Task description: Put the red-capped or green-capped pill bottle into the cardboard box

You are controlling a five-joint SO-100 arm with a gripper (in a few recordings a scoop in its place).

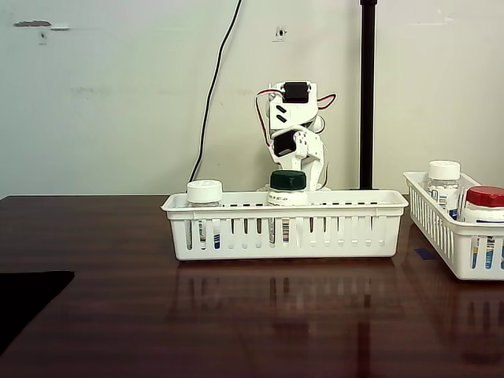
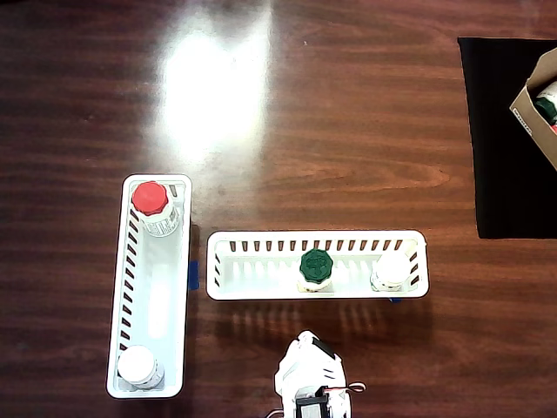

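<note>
Where the fixed view looks across the dark wooden table (image 1: 236, 315), a white slotted basket (image 1: 283, 228) sits centre, holding a white-capped bottle (image 1: 205, 193) at its left and a green-capped bottle (image 1: 287, 185) mid-basket. White arm (image 1: 294, 130) folded up behind it; whether the fingers are parted or closed cannot be told. Second basket (image 1: 441, 228) at right edge holds a red-capped bottle (image 1: 485, 203) and another white-capped one (image 1: 443, 177).

Overhead view: green-capped bottle (image 2: 316, 266) upright in the horizontal basket (image 2: 261, 292), white-capped bottle (image 2: 392, 270) right of it. Red-capped bottle (image 2: 150, 202) at top of the vertical basket (image 2: 178, 348). Cardboard box (image 2: 535, 109) at far right edge on a black mat (image 2: 505, 174), well apart from both baskets. Arm (image 2: 311, 383) at bottom edge.
</note>
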